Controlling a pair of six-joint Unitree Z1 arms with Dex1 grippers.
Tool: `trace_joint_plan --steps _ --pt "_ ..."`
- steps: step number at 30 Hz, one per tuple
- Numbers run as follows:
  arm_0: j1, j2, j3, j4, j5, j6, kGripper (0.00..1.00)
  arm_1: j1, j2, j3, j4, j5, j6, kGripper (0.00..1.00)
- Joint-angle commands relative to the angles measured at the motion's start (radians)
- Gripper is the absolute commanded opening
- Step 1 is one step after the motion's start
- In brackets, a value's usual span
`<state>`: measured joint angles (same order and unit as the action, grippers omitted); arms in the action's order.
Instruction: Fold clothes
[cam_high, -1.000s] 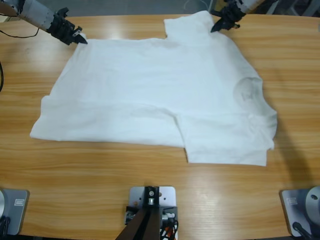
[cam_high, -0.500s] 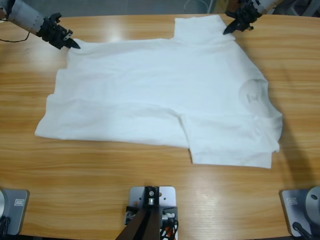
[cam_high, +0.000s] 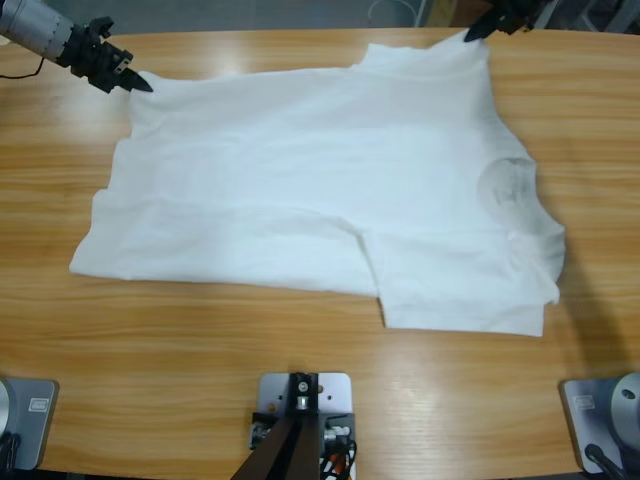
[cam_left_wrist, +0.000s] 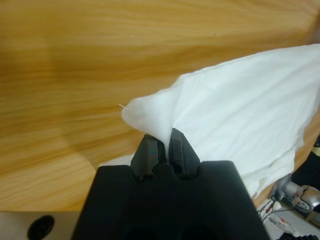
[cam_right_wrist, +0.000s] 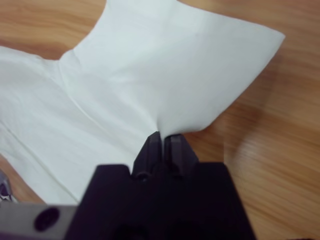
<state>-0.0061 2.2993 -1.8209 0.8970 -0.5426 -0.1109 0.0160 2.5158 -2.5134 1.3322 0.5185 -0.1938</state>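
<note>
A white T-shirt (cam_high: 320, 180) lies spread across the wooden table, its ribbed neck (cam_high: 505, 190) toward the right and one sleeve (cam_high: 460, 290) folded near the front. My left gripper (cam_high: 140, 85) at the far left is shut on the shirt's back-left corner (cam_left_wrist: 150, 112). At the top right edge, my right gripper (cam_high: 475, 33) is shut on the far sleeve (cam_right_wrist: 190, 65), pinching the cloth between its black jaws. Both pinched corners are pulled taut.
Bare wooden table (cam_high: 200, 350) runs along the front and at both ends of the shirt. The table's far edge (cam_high: 260, 33) lies just behind the shirt's upper hem.
Both grippers have pulled their corners outward and toward the far edge, the left one leftward, the right one rightward. The shirt's back edge has stretched out flatter.
</note>
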Motion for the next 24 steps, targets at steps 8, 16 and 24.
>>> trace_joint_plan --steps 8,16,24 --pt "0.029 -0.035 0.047 0.062 -0.017 0.053 0.000 -0.008 -0.256 0.501 -0.191 -0.003 -0.021 0.000" --pt "0.037 -0.064 0.098 0.062 -0.021 0.074 0.000 -0.008 -0.354 0.625 -0.228 -0.006 -0.019 0.000" --pt "0.038 -0.092 0.153 0.060 -0.031 0.093 0.000 -0.008 -0.452 0.792 -0.274 -0.011 -0.019 0.000"
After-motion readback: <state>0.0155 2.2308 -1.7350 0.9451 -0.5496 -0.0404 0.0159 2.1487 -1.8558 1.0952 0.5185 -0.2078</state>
